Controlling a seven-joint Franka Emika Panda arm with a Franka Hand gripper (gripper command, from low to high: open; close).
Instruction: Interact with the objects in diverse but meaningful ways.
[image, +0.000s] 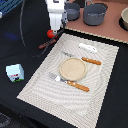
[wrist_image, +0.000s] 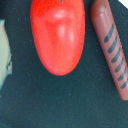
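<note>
Exterior view: arm poised low over the far corner of the woven placemat, toward that view's left; gripper directly above the red tomato, fingertips at about its level; whether the fingers are spread or pinched on it I cannot tell, since the wrist body hides them and the wrist view shows no fingertips at all.

Wrist view: tomato in the upper middle of the frame, with the dark brown sausage just beside it, apart by a narrow strip of black cloth; sausage bears dark grill stripes. Judgement: camera over the tomato suggests it is the intended target, with the sausage close enough to be nudged.

Place setting looks deliberate: tan plate mid-mat, wooden-handled fork on its near side and knife on its far side; white oblong piece beyond the knife; grey pots parked at the back, off the mat.

Small white carton stands alone on the cloth, well apart from the arm; green-blue print visible, lettering too small to read; no other writing legible.
</note>
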